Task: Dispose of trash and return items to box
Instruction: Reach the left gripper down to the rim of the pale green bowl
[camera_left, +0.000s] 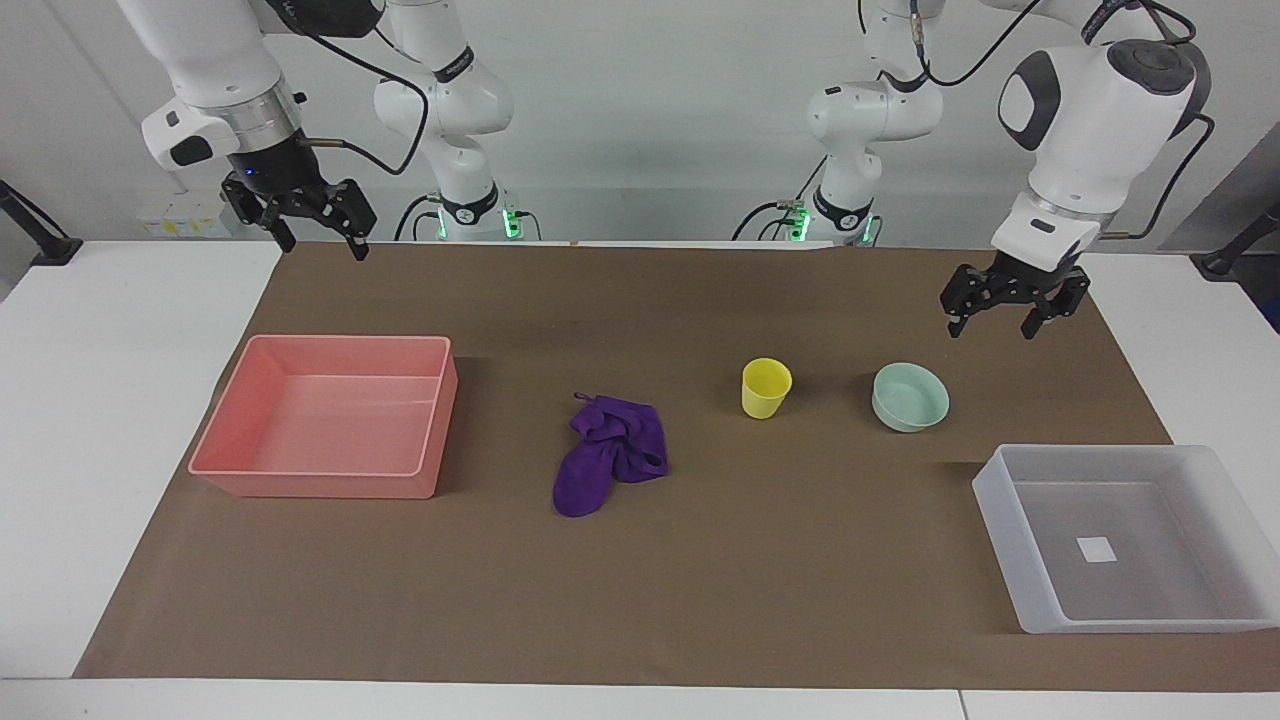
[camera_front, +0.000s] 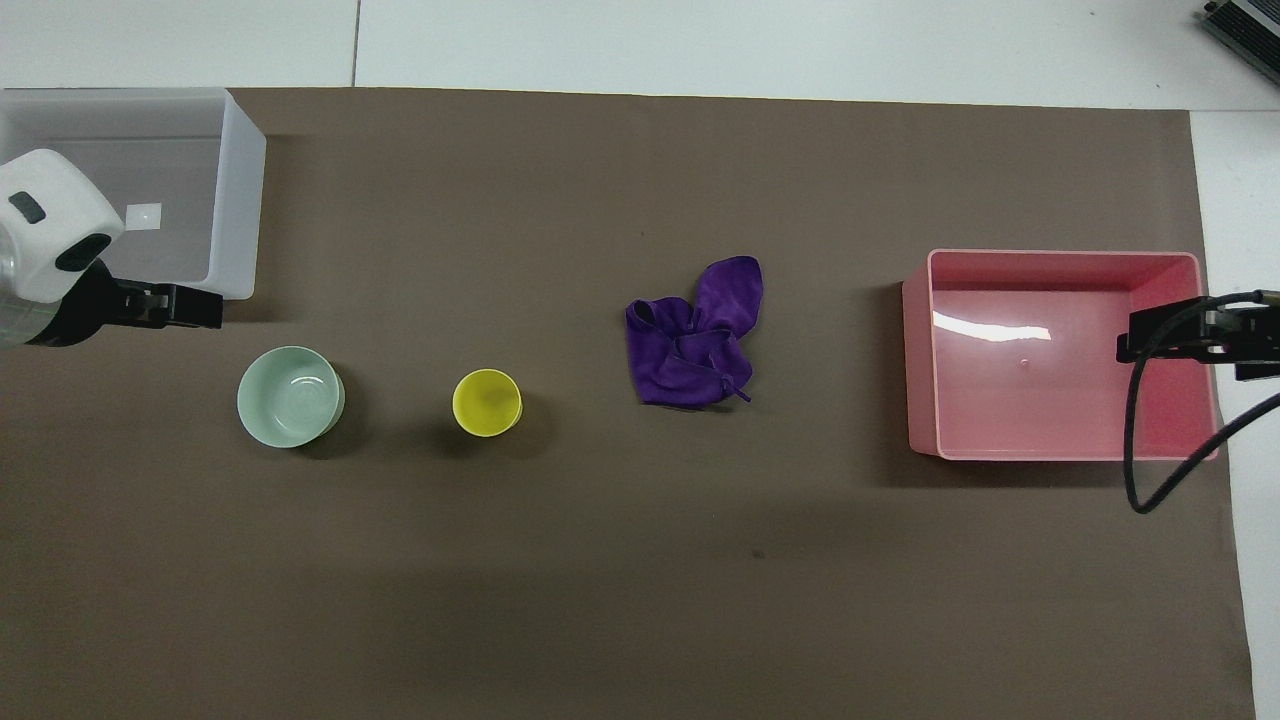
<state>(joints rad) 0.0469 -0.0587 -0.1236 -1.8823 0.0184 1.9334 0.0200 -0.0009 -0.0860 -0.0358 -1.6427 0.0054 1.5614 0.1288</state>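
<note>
Left gripper (camera_left: 990, 319) hangs released at right of the facing frame, above the mint bowl (camera_left: 910, 397); right gripper (camera_left: 318, 236) released, upper left; yellow cup (camera_left: 766, 387) and purple cloth (camera_left: 609, 454) centre; whitish box (camera_left: 1005, 512) lower right.

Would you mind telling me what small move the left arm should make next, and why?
Probably lower the left gripper toward the mint bowl. It hangs open over the mat close to the bowl, holding nothing, and the bowl sits outside the translucent box. The right gripper waits open near the pink tray; the purple cloth lies untouched.
</note>
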